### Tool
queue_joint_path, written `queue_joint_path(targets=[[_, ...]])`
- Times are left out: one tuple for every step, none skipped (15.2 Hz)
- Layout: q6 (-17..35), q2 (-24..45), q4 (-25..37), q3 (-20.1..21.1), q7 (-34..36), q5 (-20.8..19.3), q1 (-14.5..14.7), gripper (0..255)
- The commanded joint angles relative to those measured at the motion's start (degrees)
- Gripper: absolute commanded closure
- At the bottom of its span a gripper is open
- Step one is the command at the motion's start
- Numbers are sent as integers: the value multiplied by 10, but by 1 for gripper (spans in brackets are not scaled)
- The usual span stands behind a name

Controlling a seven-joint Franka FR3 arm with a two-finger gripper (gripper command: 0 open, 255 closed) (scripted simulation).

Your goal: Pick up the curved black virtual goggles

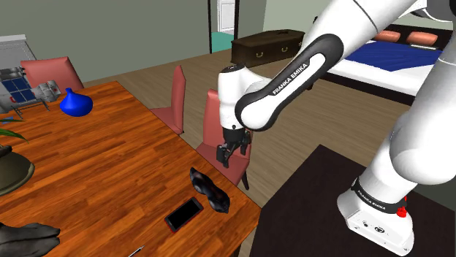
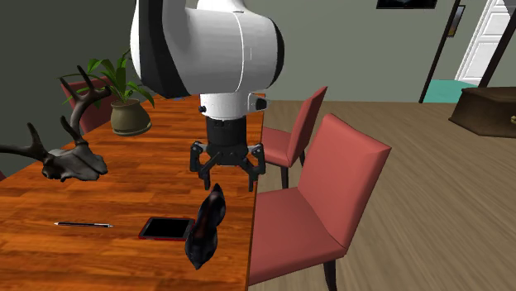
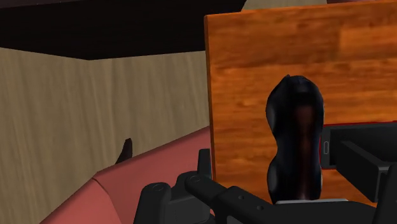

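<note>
Over the edge of the wooden table (image 1: 109, 160), the black hand (image 1: 232, 155) is hovering on the end of the white arm (image 1: 292, 73), pointing downward with its two fingers standing well apart and gripping nothing. The curved black goggles (image 1: 210, 191) are lying on the table close to that same edge, just below the hand and clear of it, nothing touching them from above. From the second exterior view the goggles (image 2: 205, 227) are stretching lengthwise toward the camera, and the spread fingers are hanging just over their far end. Looking along the hand (image 3: 280, 184) itself, the goggles (image 3: 294, 137) are sitting between the two fingers, glossy and dark, with wood grain showing around them. A dark phone with a red rim (image 1: 183, 214) is lying flat just beside the goggles, on the side away from the table's edge. Farther along, a thin pen (image 2: 83, 224) is resting on the wood, and a dark antlered skull (image 2: 66, 157) is sitting beyond it. A red chair (image 2: 331, 190) is standing right against the table's edge beside the goggles.
</note>
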Motion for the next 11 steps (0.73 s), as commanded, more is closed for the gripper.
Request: queue_joint_path(targets=[[28, 59, 27, 0, 35, -33, 10, 0], [37, 84, 41, -3, 50, -47, 17, 0], [45, 108, 55, -6, 64, -61, 24, 0], [52, 133, 70, -11, 77, -74, 33, 0], [59, 156, 86, -17, 90, -86, 42, 0], [64, 180, 103, -23, 101, -96, 51, 0], [69, 203, 120, -29, 112, -106, 61, 0], [73, 226, 138, -35, 121, -115, 70, 0], [76, 249, 156, -41, 130, -123, 80, 0], [78, 272, 176, -47, 138, -130, 90, 0], [79, 281, 184, -49, 141, -132, 94, 0]])
